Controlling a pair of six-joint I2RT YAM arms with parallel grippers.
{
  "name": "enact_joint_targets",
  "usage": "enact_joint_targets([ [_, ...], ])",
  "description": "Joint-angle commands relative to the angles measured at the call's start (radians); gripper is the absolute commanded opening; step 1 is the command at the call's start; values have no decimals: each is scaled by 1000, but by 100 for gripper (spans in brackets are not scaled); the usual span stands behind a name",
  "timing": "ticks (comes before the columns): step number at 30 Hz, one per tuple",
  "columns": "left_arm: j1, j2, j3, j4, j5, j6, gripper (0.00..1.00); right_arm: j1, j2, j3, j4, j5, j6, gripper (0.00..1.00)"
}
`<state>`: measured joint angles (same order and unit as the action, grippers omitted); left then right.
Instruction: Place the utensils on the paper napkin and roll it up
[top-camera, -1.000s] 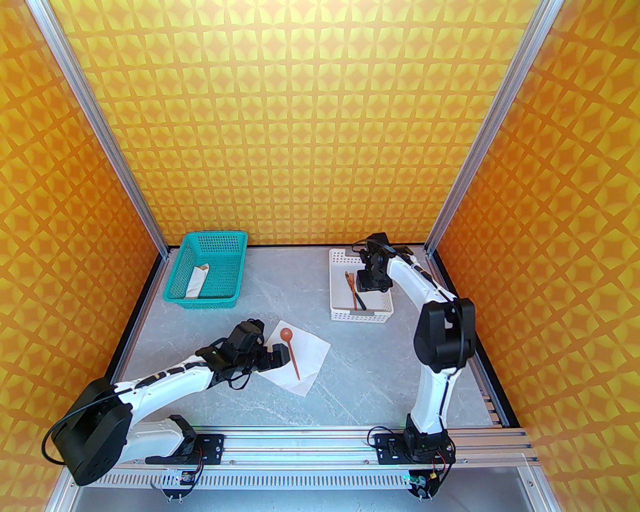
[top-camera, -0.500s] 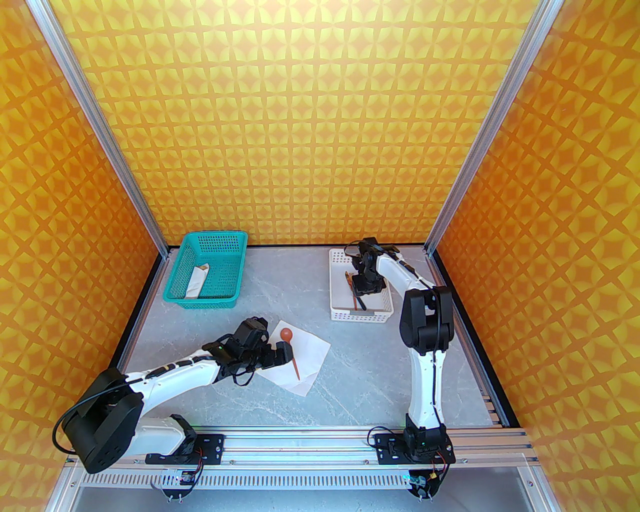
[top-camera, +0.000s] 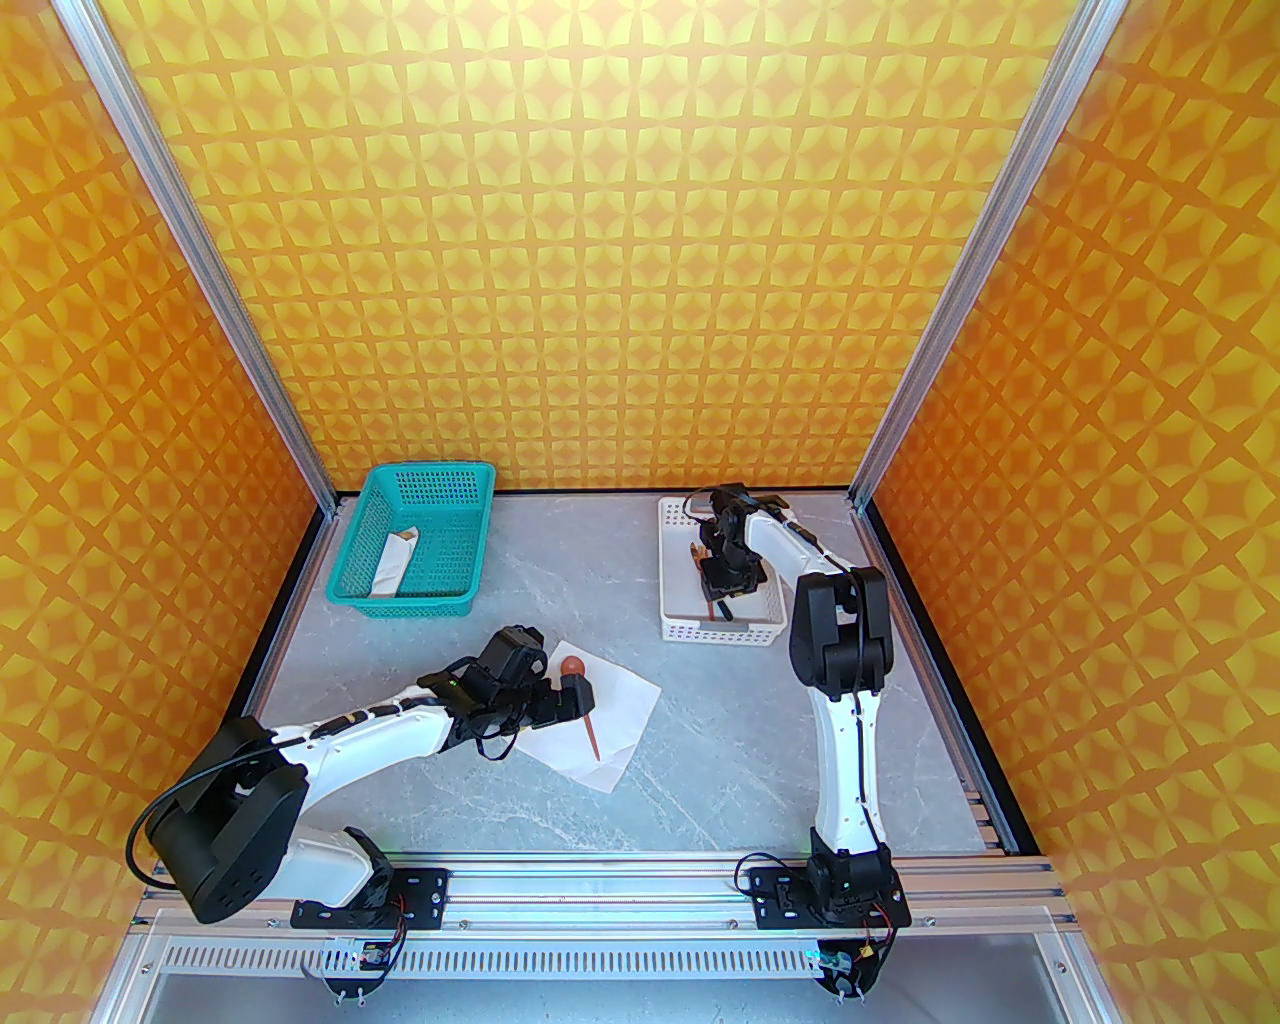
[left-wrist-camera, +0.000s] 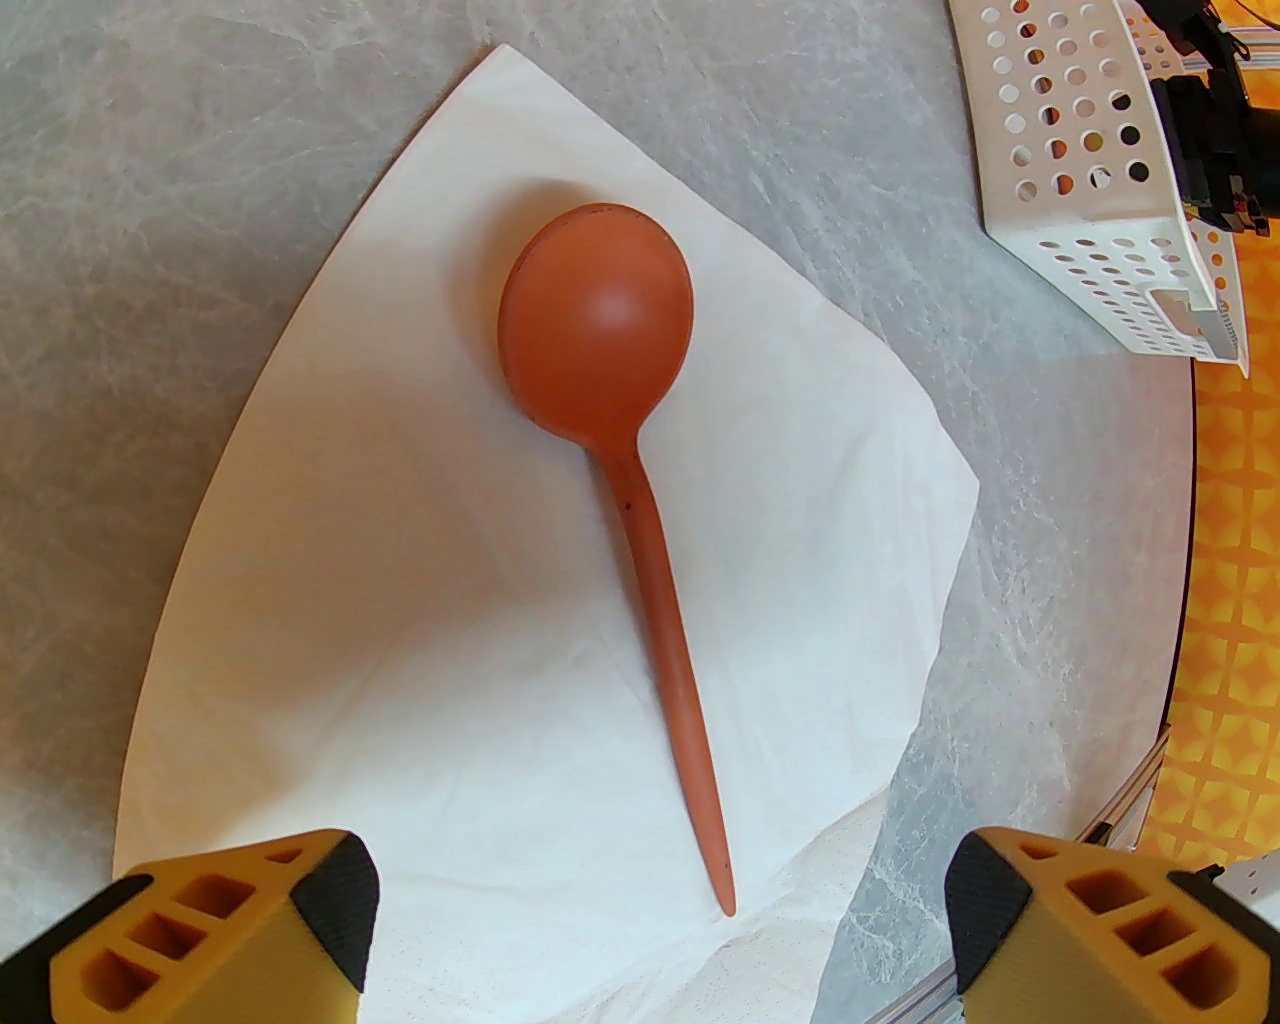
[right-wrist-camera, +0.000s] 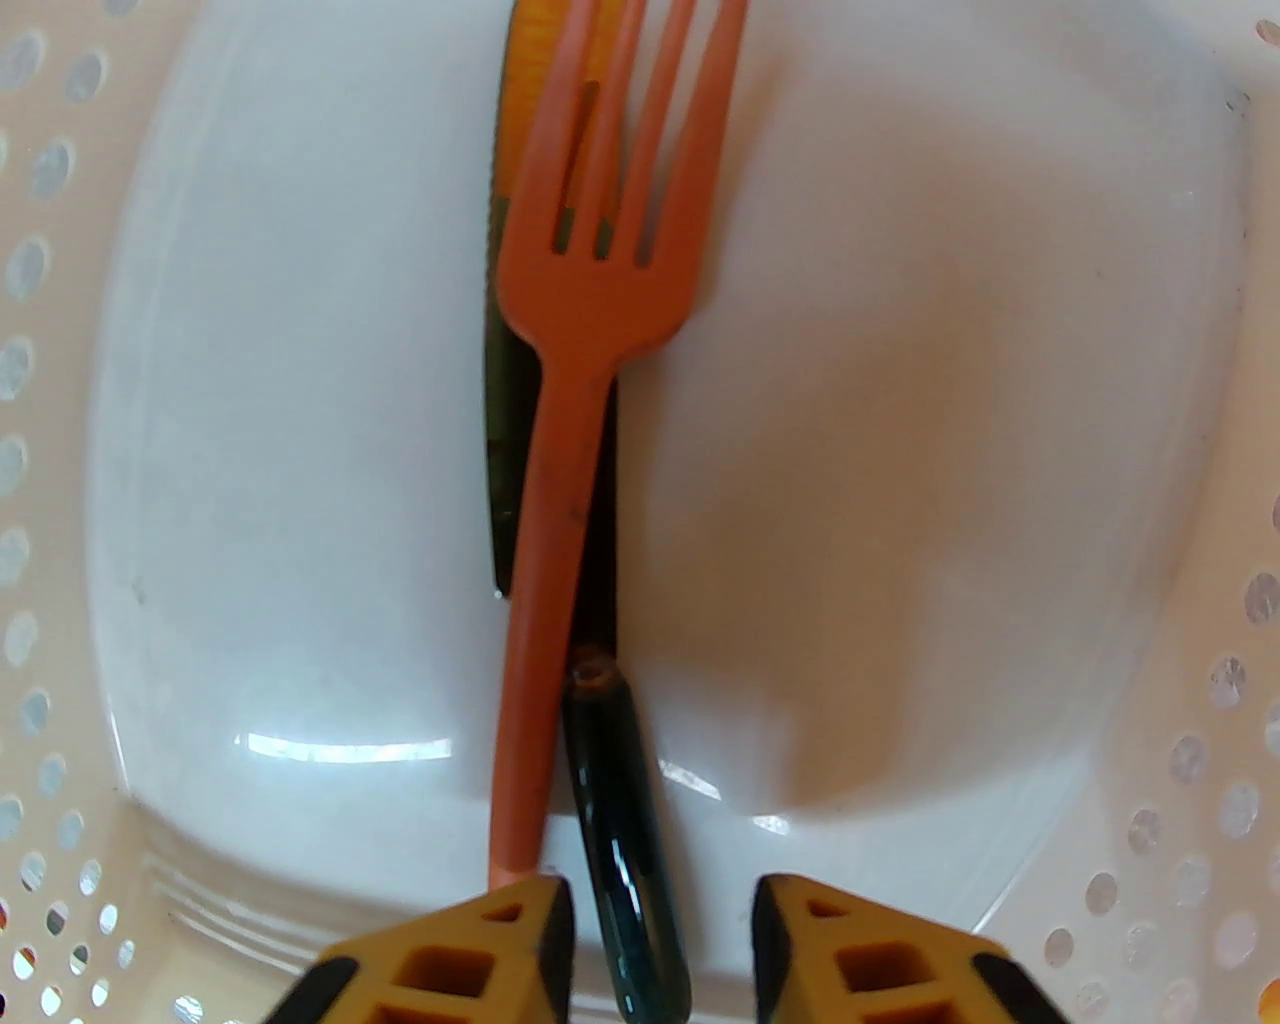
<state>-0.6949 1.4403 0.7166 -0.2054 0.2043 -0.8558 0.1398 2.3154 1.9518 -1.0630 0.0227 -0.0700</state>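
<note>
Top external view: at the far left of the grey tabletop (top-camera: 700, 780) stands a teal mesh basket (top-camera: 400, 604). A slim white paper tube (top-camera: 392, 562) lies inside it.

Nearer the arm bases and right of the basket, the left arm reaches over the paper napkin (left-wrist-camera: 420, 600). The napkin lies flat on the tabletop as a white sheet set corner-on to the bases. The left tool (left-wrist-camera: 660, 890) hovers above the napkin's near edge with its fingers spread wide apart and nothing held between them.

The reddish-brown spoon (left-wrist-camera: 600, 330) rests on the napkin, bowl toward the far side and handle tip toward the left tool. In the left wrist view the handle tip reaches just into the gap between the two fingers.

Further right, toward the far side, sits a white perforated tray (top-camera: 720, 630), well apart from the napkin. It holds the orange fork (right-wrist-camera: 560, 480) and the knife (right-wrist-camera: 620, 800). The fork lies along the top of the knife, tines over the blade.

The right tool (right-wrist-camera: 662, 900) is lowered into the tray. Its fingers (right-wrist-camera: 480, 960) stand partly apart, with the knife's dark handle end between them. A gap shows between the handle and the right-hand finger, so nothing is clamped.
</note>
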Motion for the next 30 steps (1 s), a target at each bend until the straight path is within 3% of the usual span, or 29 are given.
enact_joint_targets([
  [1,-5,14,25,-24,-16,19,99,-2,35,31,-18,4,-17,34],
  [12,-5,26,31,-33,-20,21,99,-2,98,82,-43,3,-27,31],
  [19,-5,29,34,-45,-25,24,99,-2,113,81,-45,-23,-36,25],
  [30,-6,25,34,-57,-39,23,99,-3,20,29,-13,-5,-36,16],
])
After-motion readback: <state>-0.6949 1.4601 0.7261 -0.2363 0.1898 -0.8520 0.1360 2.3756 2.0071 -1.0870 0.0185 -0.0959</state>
